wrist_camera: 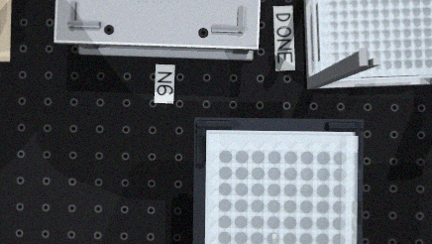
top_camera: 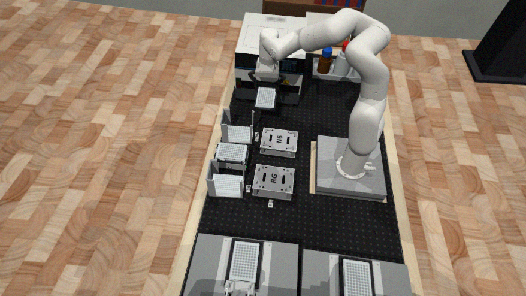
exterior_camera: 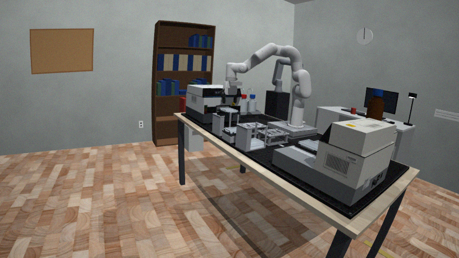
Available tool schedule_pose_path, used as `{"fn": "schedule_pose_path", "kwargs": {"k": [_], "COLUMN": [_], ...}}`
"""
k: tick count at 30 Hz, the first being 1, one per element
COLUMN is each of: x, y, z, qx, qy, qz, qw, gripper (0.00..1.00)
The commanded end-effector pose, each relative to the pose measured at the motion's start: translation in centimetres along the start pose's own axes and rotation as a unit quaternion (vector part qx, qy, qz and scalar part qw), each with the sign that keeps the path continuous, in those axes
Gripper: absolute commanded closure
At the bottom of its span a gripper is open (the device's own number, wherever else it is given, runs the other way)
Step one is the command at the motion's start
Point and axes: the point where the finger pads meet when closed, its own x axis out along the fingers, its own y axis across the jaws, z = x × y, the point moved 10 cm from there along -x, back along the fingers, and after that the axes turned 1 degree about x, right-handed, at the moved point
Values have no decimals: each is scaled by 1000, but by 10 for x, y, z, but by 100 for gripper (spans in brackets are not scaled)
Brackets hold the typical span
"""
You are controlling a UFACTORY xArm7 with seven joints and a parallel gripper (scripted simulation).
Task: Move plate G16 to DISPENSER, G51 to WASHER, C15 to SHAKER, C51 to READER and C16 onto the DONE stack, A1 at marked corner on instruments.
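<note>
1. Gripper (top_camera: 265,78) is wide open, holding nothing, hovering over the plate (top_camera: 265,97) on the far instrument's tray.
2. DONE rack (wrist_camera: 342,71) with its plate sits just near of it, beside the N6 nest (top_camera: 278,141).

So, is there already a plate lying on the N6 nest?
No, the N6 nest shows only its bare grey top with two slots; no plate rests on it.

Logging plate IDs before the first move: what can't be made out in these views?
- Plate labels: too small in top and exterior views.
- Plate under the wrist camera: cut off by the bottom edge.
- Tool fingers: outside the wrist view; hidden by the arm from above.
- DONE rack floor: cropped.
</note>
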Motion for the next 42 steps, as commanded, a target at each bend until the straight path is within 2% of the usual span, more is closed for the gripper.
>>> {"fn": "schedule_pose_path", "kwargs": {"k": [1,13,34,42], "x": [4,17,18,26], "y": [1,1,1,1], "z": [1,1,1,1], "qx": [0,0,0,0], "qy": [-1,-1,-1,-1], "qz": [2,2,2,2], "qw": [1000,1000,1000,1000], "gripper": [0,0,0,0]}}
